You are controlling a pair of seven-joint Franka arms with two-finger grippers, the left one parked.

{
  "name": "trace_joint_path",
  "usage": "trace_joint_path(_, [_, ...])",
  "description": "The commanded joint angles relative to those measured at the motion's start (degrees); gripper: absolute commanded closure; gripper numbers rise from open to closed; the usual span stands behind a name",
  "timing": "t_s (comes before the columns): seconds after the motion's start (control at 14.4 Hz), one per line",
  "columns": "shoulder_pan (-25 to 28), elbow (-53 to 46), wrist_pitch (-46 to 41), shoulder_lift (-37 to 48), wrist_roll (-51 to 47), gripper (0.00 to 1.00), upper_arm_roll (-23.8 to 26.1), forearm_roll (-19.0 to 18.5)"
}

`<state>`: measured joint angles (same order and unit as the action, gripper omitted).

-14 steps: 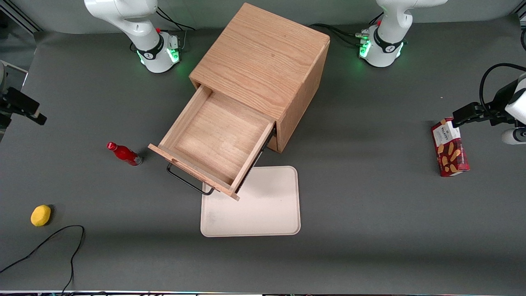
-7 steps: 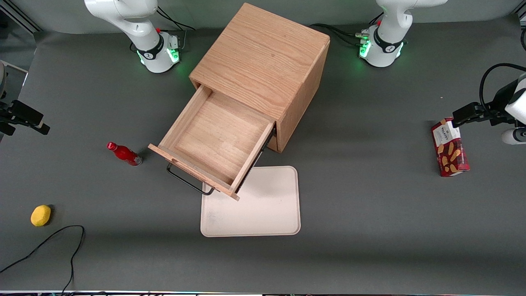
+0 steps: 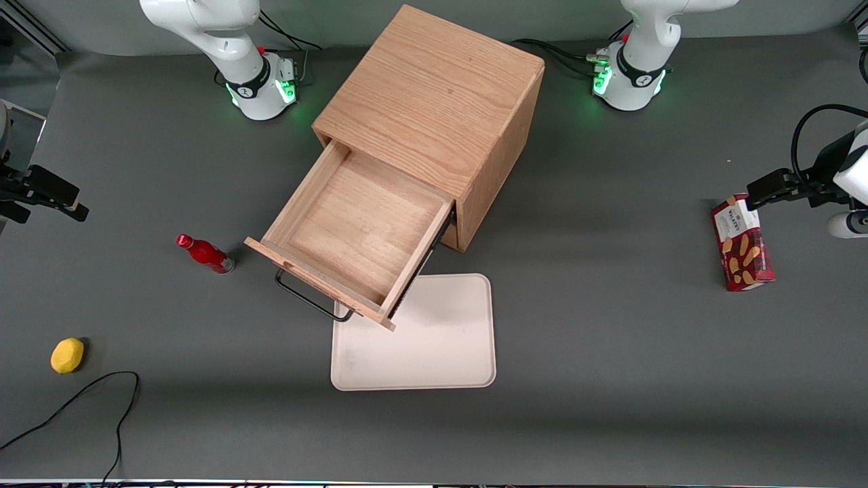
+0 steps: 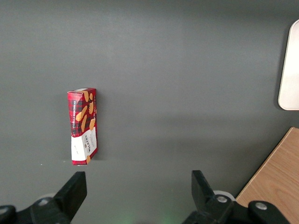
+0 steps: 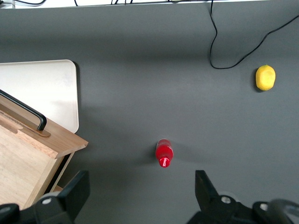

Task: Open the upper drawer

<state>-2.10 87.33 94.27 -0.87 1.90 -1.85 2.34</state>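
A dark grey counter [image 3: 610, 379] carries everything under even light. Nearest the front camera, toward the working arm's end, a black cable [image 3: 81, 407] curls beside a yellow lemon [image 3: 67, 355]. Mid-counter lies a cream tray [image 3: 434, 352], and the open front of the upper drawer [image 3: 352, 237] hangs over its edge. The drawer is pulled well out of the wooden cabinet [image 3: 434, 102], its shallow box bare and its black bar handle [image 3: 308, 301] free. A red bottle [image 3: 203, 253] stands just beside the drawer's front corner, toward the working arm's end. At the parked arm's end lies a red biscuit box [image 3: 740, 252].

The hand [image 5: 140, 189] hovers well apart from the drawer, above the counter near the bottle, fingers [image 5: 74, 191] spread apart and holding nothing. Since a second ago it has drifted slightly nearer the front camera; drawer, bottle, lemon and tray lie as before.
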Motion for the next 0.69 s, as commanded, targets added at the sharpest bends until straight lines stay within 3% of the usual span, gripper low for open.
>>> trace_joint_path(0.0, [2.4,1.0,-0.2,0.5,-1.6,0.00,-1.8,-0.9])
trace_joint_path(0.63, [2.0,1.3,-1.2,0.5,-1.0,0.00,-2.2,-0.9])
